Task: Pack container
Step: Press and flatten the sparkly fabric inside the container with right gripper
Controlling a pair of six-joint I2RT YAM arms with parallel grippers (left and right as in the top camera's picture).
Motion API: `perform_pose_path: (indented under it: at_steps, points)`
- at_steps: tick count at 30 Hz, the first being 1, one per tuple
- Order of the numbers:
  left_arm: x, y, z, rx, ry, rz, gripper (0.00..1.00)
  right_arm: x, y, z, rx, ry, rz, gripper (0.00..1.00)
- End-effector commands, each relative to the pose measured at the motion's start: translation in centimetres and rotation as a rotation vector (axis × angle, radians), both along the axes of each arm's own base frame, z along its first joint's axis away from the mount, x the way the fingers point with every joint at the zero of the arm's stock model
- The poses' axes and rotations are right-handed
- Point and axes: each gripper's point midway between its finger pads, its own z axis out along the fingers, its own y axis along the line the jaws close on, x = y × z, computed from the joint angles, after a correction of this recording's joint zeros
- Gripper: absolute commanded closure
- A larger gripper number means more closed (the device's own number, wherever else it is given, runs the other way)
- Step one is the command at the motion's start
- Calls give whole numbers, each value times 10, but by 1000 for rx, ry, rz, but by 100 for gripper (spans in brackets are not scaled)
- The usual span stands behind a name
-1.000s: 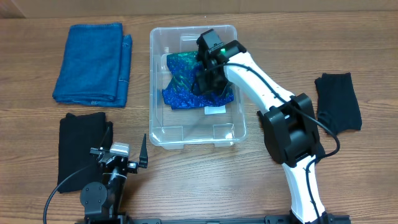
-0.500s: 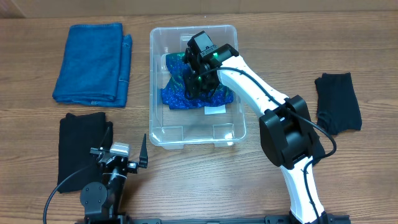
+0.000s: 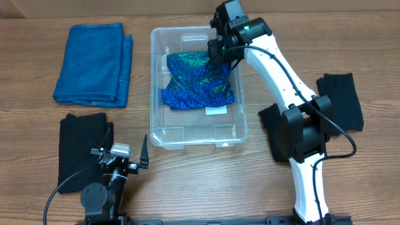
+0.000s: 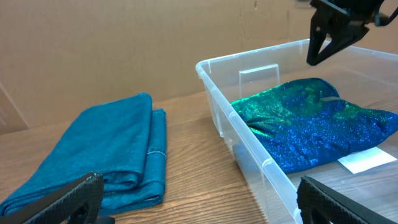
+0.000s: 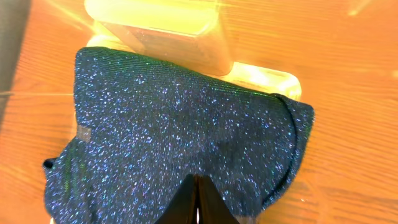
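Wooden surface (image 3: 187, 187) is shown; container (image 4: 211, 87) is cut off in left wrist view. Right hand (image 3: 215, 56) is seen closed, empty, above it; left hand (image 3: 125, 151) is spread wide.

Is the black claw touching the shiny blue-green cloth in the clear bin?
Apart: left wrist view shows a gap below the right gripper, above the cloth.

The container (image 3: 187, 132), a clear rectangular plastic bin with rounded corners and a rim, stands upright and open on the bench (image 3: 362, 50). Its far right part lies just below the right claw (image 3: 214, 61). A glittery blue-green cloth (image 3: 197, 84) lies inside, beside a white label (image 3: 216, 110) on the bottom.
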Motion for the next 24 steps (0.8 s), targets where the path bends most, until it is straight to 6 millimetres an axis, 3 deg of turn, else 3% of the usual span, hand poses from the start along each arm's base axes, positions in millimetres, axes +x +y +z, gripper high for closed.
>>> perform_pose_path:
  at_steps: [1, 5, 11, 14, 18, 19, 22, 23, 24]
  points:
    - [0, 3, 1, -9, -5, 15, 0, -3, 9, -33, -18, 43, -11, 96]
    - [0, 3, 1, -10, -5, 15, 0, -3, 12, -52, -12, 76, -24, 96]
    - [0, 3, 1, -10, -5, 15, 0, -24, 44, -83, 3, 151, 25, 96]
    - [0, 3, 1, -10, -5, 15, 0, -35, 69, -81, 8, 137, 76, 96]
    - [0, 3, 1, -10, -5, 15, 0, -40, 77, -80, 9, 135, 92, 96]
    - [0, 3, 1, -10, -5, 15, 0, -40, 78, -76, 12, 136, 94, 96]
    - [0, 3, 1, -9, -5, 15, 0, -26, 73, -39, 40, 83, 76, 96]
    - [0, 3, 1, -10, -5, 15, 0, -15, 67, -2, 69, 28, 61, 94]
    - [0, 3, 1, -10, -5, 15, 0, -11, 62, 21, 83, -1, 51, 93]
